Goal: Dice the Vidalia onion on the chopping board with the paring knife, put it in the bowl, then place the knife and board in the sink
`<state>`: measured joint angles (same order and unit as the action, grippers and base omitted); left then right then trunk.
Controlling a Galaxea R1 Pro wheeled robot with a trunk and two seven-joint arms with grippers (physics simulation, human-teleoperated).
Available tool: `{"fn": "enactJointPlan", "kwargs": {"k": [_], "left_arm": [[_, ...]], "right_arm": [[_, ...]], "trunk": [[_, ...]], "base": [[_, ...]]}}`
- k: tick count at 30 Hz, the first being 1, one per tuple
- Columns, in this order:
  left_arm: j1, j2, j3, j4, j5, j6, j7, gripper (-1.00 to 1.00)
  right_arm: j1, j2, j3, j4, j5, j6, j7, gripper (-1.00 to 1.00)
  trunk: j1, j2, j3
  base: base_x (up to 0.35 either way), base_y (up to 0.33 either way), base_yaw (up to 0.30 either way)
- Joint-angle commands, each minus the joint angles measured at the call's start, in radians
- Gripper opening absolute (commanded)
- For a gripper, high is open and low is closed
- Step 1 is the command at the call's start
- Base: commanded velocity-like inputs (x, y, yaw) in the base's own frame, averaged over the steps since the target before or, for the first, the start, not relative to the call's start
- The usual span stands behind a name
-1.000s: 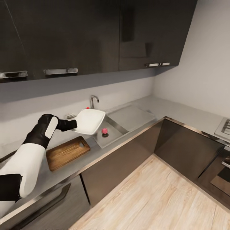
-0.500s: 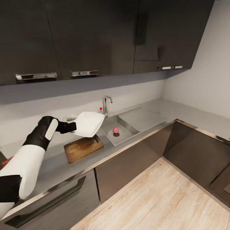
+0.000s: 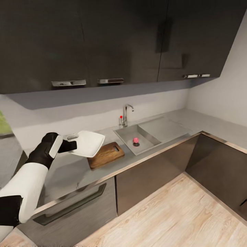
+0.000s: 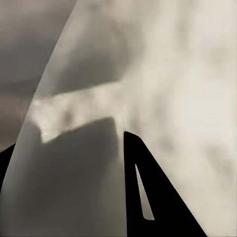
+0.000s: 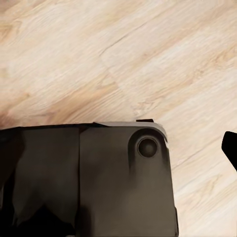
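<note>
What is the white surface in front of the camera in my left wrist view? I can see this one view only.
Observer: It is the bowl. The left hand grips its edge and holds it in the air above the countertop.
Operator: Where is the chopping board?
Observer: The chopping board lies flat on the countertop, between the held bowl and the sink.
Operator: And where is the onion?
Observer: A small pink round thing, probably the onion, sits in the sink basin at the drain.
</note>
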<state>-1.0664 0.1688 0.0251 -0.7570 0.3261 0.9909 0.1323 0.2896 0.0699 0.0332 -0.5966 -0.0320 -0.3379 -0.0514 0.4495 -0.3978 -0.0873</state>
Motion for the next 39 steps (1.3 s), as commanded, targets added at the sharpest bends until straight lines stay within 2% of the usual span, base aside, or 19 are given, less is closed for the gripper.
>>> {"fn": "enactJointPlan", "kwargs": {"k": [1, 7, 16, 26, 28, 29, 30, 31, 36, 39], "left_arm": [[0.002, 0.001, 0.001, -0.001, 0.014, 0.003, 0.011, -1.00], [0.024, 0.007, 0.001, 0.013, 0.015, 0.003, 0.013, -1.00], [0.028, 0.008, 0.002, 0.048, 0.017, 0.003, 0.012, -1.00], [0.028, 0.008, 0.006, 0.052, 0.019, 0.004, 0.011, -1.00], [0.028, 0.007, 0.030, 0.059, 0.022, 0.004, 0.011, -1.00], [0.028, 0.004, 0.071, 0.069, 0.023, 0.004, 0.010, -1.00], [0.028, 0.000, 0.127, 0.081, 0.024, 0.004, 0.009, -1.00], [0.028, -0.003, 0.147, 0.084, 0.025, 0.003, 0.010, -1.00], [0.028, -0.009, 0.184, 0.115, 0.025, 0.003, 0.009, -1.00], [0.028, -0.020, 0.228, 0.150, 0.025, 0.001, 0.008, -1.00]], "right_arm": [[0.000, 0.000, 0.004, -0.002, -0.003, -0.001, -0.005, 1.00], [0.000, 0.007, 0.004, -0.002, -0.003, -0.001, -0.004, 1.00], [0.000, 0.009, 0.004, -0.002, -0.003, -0.001, -0.005, 1.00], [0.000, 0.010, 0.004, -0.002, -0.003, -0.001, -0.005, 1.00], [0.000, 0.010, 0.004, -0.002, -0.003, -0.001, -0.005, 1.00], [0.000, 0.010, 0.004, -0.002, -0.003, -0.001, -0.005, 1.00], [0.000, 0.010, 0.004, -0.002, -0.003, -0.001, -0.005, 1.00], [0.000, 0.010, 0.004, -0.002, -0.003, -0.001, -0.005, 1.00], [0.000, 0.009, 0.004, -0.002, -0.002, -0.001, -0.005, 1.00], [0.000, 0.008, 0.004, -0.003, -0.002, -0.001, -0.005, 1.00]], "trunk": [[0.000, -0.002, 0.000], [0.000, -0.002, 0.009], [0.000, -0.002, 0.013], [0.000, -0.002, 0.019], [0.000, -0.002, 0.021], [0.000, -0.002, 0.021], [0.000, -0.002, 0.022], [0.000, -0.002, 0.022], [0.000, -0.002, 0.026], [0.000, -0.002, 0.027]], "base": [[-0.117, 0.101, 0.166], [-0.085, 0.101, 0.166], [-0.005, 0.102, 0.065], [0.000, 0.102, 0.250], [0.000, 0.091, 0.270], [0.000, 0.042, 0.270], [0.000, 0.017, 0.270], [0.000, 0.011, 0.270], [0.000, 0.003, 0.270], [0.000, 0.000, 0.270]]}}
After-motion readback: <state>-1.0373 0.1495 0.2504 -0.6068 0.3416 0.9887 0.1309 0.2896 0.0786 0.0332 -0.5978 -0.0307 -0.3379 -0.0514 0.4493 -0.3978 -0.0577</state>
